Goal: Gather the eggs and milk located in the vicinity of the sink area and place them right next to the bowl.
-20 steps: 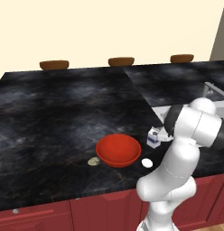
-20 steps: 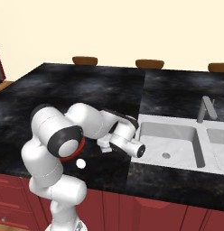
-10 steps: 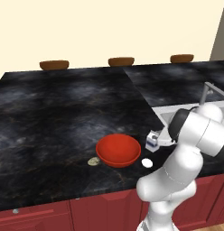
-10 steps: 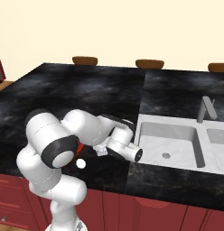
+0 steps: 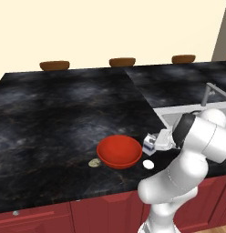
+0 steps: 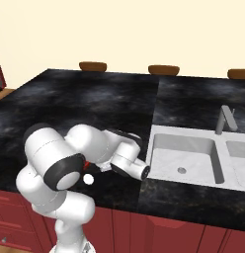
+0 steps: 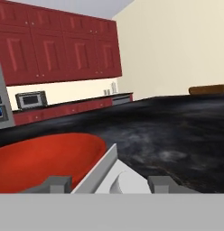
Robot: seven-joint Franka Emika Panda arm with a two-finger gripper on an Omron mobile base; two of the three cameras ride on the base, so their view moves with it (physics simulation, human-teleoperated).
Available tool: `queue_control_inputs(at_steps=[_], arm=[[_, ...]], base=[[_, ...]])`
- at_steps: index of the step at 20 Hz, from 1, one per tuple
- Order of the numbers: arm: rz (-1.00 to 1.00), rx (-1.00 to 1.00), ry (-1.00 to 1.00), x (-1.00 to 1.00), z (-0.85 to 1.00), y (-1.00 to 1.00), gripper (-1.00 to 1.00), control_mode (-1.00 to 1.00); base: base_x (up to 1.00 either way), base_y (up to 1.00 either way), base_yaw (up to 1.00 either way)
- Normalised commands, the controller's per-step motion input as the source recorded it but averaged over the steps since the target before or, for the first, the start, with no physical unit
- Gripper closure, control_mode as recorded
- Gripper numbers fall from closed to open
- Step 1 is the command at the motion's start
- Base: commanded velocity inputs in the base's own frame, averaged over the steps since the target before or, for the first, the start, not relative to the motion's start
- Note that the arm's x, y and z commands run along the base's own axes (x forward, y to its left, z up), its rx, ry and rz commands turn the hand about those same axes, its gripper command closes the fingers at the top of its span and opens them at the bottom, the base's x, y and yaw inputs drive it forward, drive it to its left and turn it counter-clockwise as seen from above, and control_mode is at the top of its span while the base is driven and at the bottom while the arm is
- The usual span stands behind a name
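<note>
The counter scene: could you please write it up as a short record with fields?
bowl: red bowl near the counter's front edge
milk: carton just right of the bowl, between the fingers of the gripper; whether it rests on the counter I cannot tell
speckled egg: on the counter by the bowl's left side
white egg: on the counter at the bowl's front right
sink: right of the arm, nothing visible in its left basin
gripper: closed on the milk, held beside the bowl
</note>
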Motion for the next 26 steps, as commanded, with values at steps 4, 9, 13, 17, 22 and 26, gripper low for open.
queue_control_inputs(at_steps=[4,9,13,17,22,26], arm=[[0.01,0.02,-0.02,0.00,-0.15,0.08,1.00,-1.00],[0.02,0.02,0.00,0.00,-0.05,0.16,1.00,-1.00],[0.03,0.01,0.00,0.00,-0.01,0.25,1.00,-1.00],[0.02,0.00,0.00,0.00,-0.14,0.25,1.00,-1.00],[0.01,0.01,0.00,0.00,-0.17,0.11,1.00,-1.00],[0.01,0.01,0.00,-0.01,-0.16,0.10,1.00,-1.00]], base=[[0.00,0.00,0.00],[0.00,0.00,0.00],[0.00,0.00,0.00],[0.00,0.00,0.00],[0.00,0.00,0.00],[0.00,0.00,0.00]])
